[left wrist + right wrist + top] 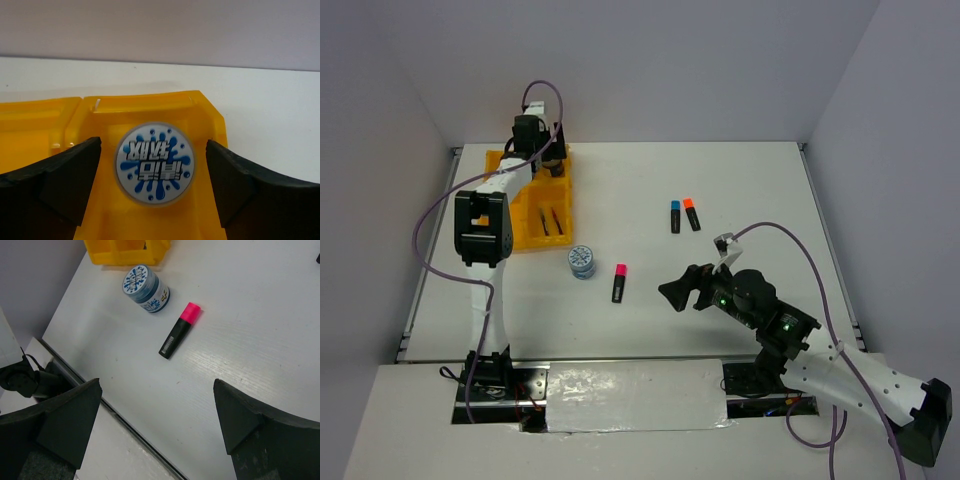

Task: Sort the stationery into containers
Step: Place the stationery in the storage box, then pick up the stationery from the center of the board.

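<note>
The left hand, fingers apart, hangs over a far compartment of the yellow tray, where a jar with a blue-white lid stands between them, untouched. The right hand, spread wide and empty, hovers above the surface, where a second jar sits near the pink-capped highlighter.

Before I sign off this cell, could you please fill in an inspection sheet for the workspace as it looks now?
Surface: white table.
Job's things: yellow tray holds one jar and pens; second jar, pink highlighter, blue highlighter and orange highlighter lie on the table.
Clutter: nothing seen.
Grippers: left gripper open above the tray's jar; right gripper open, empty.
Cables: purple cables along both arms.
Surroundings: plain grey walls.
</note>
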Robot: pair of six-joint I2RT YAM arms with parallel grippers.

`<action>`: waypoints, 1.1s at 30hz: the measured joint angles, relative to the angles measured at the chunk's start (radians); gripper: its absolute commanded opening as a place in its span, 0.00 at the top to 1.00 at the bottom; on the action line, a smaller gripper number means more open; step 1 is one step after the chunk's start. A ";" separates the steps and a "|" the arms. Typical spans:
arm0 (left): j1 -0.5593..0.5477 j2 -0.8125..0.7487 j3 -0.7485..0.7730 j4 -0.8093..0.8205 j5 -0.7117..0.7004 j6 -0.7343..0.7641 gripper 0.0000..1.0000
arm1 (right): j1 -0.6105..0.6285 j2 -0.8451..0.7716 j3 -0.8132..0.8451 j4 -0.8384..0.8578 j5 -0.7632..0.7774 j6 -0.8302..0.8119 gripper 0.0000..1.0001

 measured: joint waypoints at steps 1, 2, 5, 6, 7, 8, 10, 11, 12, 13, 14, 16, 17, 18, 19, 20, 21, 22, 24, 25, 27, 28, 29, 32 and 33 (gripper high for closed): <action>0.000 -0.002 0.000 0.008 0.000 -0.006 0.01 | 0.000 0.000 0.000 0.001 -0.001 0.000 0.00; 0.000 -0.005 0.000 0.012 0.003 -0.012 0.01 | 0.000 -0.001 0.000 0.002 -0.001 0.000 0.00; -0.003 -0.024 -0.001 0.013 0.002 -0.018 0.01 | 0.000 -0.007 -0.001 0.003 -0.002 0.000 0.00; -0.005 -0.039 -0.002 0.010 -0.003 -0.019 0.01 | 0.000 -0.011 -0.001 0.003 -0.002 0.000 0.00; -0.008 -0.056 -0.005 0.003 -0.014 -0.020 0.01 | 0.000 -0.016 -0.001 0.003 -0.002 0.001 0.00; -0.012 -0.078 -0.007 -0.005 -0.031 -0.021 0.01 | 0.000 -0.022 -0.001 0.003 -0.003 0.001 0.00; -0.030 -0.143 -0.018 -0.029 -0.079 -0.024 0.01 | 0.000 -0.036 -0.001 0.003 -0.005 0.001 0.00; -0.042 -0.180 -0.024 -0.042 -0.109 -0.026 0.01 | 0.000 -0.043 -0.001 0.003 -0.004 0.001 0.00; -0.063 -0.232 -0.026 -0.069 -0.147 -0.039 0.01 | 0.000 -0.050 -0.001 0.003 -0.003 0.000 0.00; -0.082 -0.278 -0.026 -0.101 -0.172 -0.053 0.01 | 0.000 -0.056 -0.001 0.003 -0.001 0.000 0.00; -0.101 -0.327 -0.026 -0.135 -0.189 -0.083 0.01 | 0.000 -0.062 -0.001 0.001 0.005 0.000 0.00; -0.146 -0.451 -0.043 -0.210 -0.210 -0.158 0.01 | 0.000 -0.074 0.000 -0.015 0.026 0.000 0.00; -0.174 -0.526 -0.084 -0.225 -0.222 -0.188 0.01 | 0.000 -0.082 0.003 -0.030 0.035 0.000 0.00; -0.214 -0.612 -0.146 -0.234 -0.243 -0.213 0.01 | 0.000 -0.087 0.009 -0.047 0.046 0.000 0.00; -0.249 -0.690 -0.208 -0.255 -0.269 -0.233 0.01 | 0.000 -0.089 0.018 -0.067 0.053 0.000 0.00; -0.293 -0.764 -0.268 -0.279 -0.292 -0.247 0.01 | 0.000 -0.089 0.031 -0.092 0.060 0.000 0.00; -0.346 -0.827 -0.319 -0.304 -0.320 -0.266 0.01 | 0.000 -0.089 0.044 -0.115 0.060 0.000 0.00; -0.399 -0.878 -0.366 -0.333 -0.349 -0.288 0.01 | 0.000 -0.091 0.055 -0.137 0.060 0.000 0.00; -0.502 -0.961 -0.474 -0.373 -0.388 -0.332 0.01 | 0.000 -0.105 0.069 -0.175 0.060 0.000 0.00; -0.550 -0.999 -0.540 -0.404 -0.413 -0.357 0.01 | 0.000 -0.117 0.069 -0.192 0.058 0.000 0.00; -0.612 -1.057 -0.673 -0.444 -0.439 -0.400 0.01 | 0.000 -0.151 0.069 -0.237 0.056 0.000 0.00; -0.631 -1.077 -0.730 -0.467 -0.449 -0.419 0.01 | 0.000 -0.166 0.069 -0.252 0.057 0.000 0.00; -0.647 -1.095 -0.785 -0.478 -0.457 -0.441 0.01 | 0.000 -0.183 0.069 -0.267 0.060 0.000 0.00; -0.676 -1.123 -0.911 -0.509 -0.491 -0.483 0.01 | 0.000 -0.203 0.068 -0.297 0.077 -0.012 0.00; -0.683 -1.125 -0.952 -0.508 -0.492 -0.488 0.01 | 0.000 -0.202 0.066 -0.309 0.087 -0.019 0.00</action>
